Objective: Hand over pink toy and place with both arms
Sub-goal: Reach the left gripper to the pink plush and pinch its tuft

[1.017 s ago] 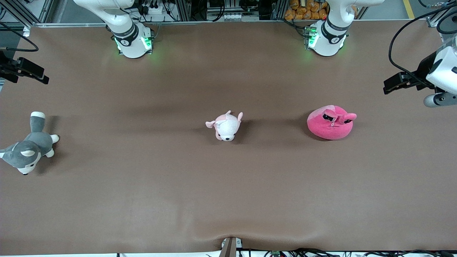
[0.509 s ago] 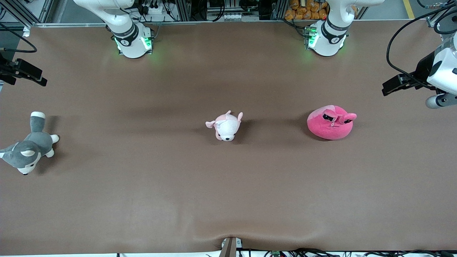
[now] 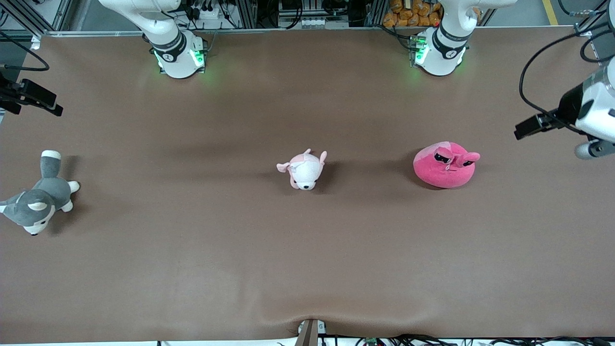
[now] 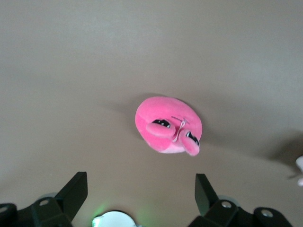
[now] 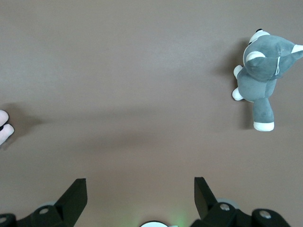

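Note:
The pink toy point(image 3: 444, 166), a round hot-pink plush with dark eyes and floppy ears, lies on the brown table toward the left arm's end. It also shows in the left wrist view point(image 4: 169, 125). My left gripper point(image 3: 526, 129) hangs open and empty in the air over the table's left-arm end, apart from the toy; in the left wrist view point(image 4: 140, 191) nothing is between its fingers. My right gripper point(image 3: 48, 103) is open and empty over the right-arm end of the table, and in the right wrist view point(image 5: 139, 194) it holds nothing.
A pale pink-and-white plush puppy point(image 3: 303, 170) lies at the middle of the table. A grey-and-white husky plush point(image 3: 36, 199) lies at the right arm's end, also in the right wrist view point(image 5: 262, 78). The brown table cover point(image 3: 307, 264) is bare elsewhere.
My left gripper has shifted a little over the table's end, lower in the front view. The right gripper and the toys have hardly moved.

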`<state>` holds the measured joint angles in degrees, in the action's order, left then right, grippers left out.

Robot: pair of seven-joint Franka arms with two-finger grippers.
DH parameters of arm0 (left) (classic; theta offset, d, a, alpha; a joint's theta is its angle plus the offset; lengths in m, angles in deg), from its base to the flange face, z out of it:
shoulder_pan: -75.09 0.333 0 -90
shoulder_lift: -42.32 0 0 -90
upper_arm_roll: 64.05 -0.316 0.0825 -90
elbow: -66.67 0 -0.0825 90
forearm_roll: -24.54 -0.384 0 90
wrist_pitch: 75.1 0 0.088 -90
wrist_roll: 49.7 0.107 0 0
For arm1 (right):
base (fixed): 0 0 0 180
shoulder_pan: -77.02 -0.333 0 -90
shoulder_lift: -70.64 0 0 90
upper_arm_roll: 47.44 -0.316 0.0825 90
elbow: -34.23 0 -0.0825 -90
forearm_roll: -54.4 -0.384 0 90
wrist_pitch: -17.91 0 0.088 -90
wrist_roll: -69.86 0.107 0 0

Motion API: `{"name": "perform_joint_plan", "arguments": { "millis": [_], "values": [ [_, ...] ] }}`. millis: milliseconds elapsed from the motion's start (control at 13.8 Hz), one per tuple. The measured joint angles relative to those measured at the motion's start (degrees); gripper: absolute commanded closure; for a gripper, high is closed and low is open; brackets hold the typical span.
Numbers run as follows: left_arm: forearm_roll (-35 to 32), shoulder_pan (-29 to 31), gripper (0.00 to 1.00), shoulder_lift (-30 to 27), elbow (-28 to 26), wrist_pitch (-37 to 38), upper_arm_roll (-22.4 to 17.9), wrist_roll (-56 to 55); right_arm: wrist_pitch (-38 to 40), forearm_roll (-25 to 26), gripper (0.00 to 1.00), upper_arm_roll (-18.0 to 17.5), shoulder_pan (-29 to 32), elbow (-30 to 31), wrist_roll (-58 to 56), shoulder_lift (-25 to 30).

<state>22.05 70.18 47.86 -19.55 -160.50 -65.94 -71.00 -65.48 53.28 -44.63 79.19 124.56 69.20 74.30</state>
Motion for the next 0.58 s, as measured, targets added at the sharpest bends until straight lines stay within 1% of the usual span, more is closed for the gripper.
{"name": "perform_joint_plan", "arguments": {
  "millis": [145, 363, 581],
  "values": [
    [0.88, 1.56, 0.00, 1.40, -0.74, -0.89, -0.02, -4.96, -0.03, 0.00, 0.00, 0.00, 0.00, 0.00, 0.00, 0.00],
    [1.69, 1.70, 0.00, 2.07, -3.69, -3.01, 0.09, -15.84, -0.04, 0.00, 0.00, 0.01, 0.00, -0.01, 0.00, 0.00],
    [4.88, 2.11, 0.00, 1.77, -8.85, -8.64, 0.09, -27.93, -0.05, 0.00, 0.00, 0.01, 0.00, -0.01, 0.00, 0.00]
  ]
}}
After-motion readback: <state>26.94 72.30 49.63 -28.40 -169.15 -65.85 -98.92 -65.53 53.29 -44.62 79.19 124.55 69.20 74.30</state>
